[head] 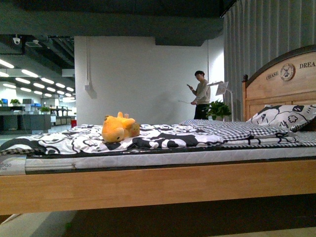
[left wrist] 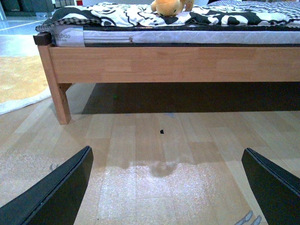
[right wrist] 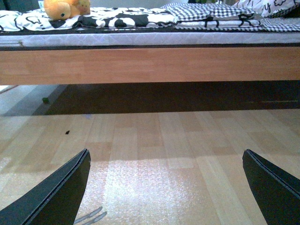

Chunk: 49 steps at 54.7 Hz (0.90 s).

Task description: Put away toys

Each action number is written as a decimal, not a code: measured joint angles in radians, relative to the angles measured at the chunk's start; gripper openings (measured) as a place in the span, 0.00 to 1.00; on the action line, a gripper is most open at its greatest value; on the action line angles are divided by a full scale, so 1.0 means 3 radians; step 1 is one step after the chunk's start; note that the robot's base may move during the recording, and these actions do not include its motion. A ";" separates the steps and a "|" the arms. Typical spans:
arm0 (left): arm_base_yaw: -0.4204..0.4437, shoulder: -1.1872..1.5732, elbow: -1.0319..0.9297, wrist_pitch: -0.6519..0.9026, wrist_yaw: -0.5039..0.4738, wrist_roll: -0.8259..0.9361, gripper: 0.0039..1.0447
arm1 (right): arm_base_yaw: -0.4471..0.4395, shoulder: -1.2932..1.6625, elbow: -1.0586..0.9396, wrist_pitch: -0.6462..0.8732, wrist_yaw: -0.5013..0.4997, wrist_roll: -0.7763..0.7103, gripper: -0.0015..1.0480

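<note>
Front view puts the plush toy (head: 120, 127) on top of the bed (head: 163, 185), lying on the black-and-white quilt (head: 74, 140) toward the foot end and well apart from the patterned pillow (head: 286, 117) by the headboard. Neither arm shows in that view.

Both wrist cameras look along the wooden floor (left wrist: 154, 140) at the bed's side rail, with the toy only just visible above it. Your left gripper (left wrist: 166, 150) has its jaws wide apart with nothing between them, and so does your right gripper (right wrist: 165, 151). Both hang low, below mattress level.

My main worry is the side rail. It stands between you and the toy, so if you reach forward before lifting, a wrist or finger will likely strike the wood. Raise first, then go in.

The second risk is the quilt. The toy is soft and rests right on loose, rumpled fabric, so a deep pinch may catch the bedding too and drag it along (squashy plush also slips from a shallow grip). Aim for the body, not a limb.

From the left side, mind the bed leg (left wrist: 58, 93) and the rug (left wrist: 18, 79) edge. A person (head: 201, 94) stands far behind the bed, out of reach. No bin or box is visible, so I cannot tell where the toy should go.
</note>
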 joint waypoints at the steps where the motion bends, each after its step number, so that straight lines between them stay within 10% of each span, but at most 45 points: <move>1: 0.0000 0.0000 0.0000 0.0000 0.0000 -0.0001 0.94 | 0.0000 0.0000 0.0000 0.0000 0.0001 0.0000 0.94; 49: 0.0000 0.0000 0.0000 0.0000 0.0000 0.0000 0.94 | 0.0000 0.0000 0.0000 0.0000 0.0001 0.0000 0.94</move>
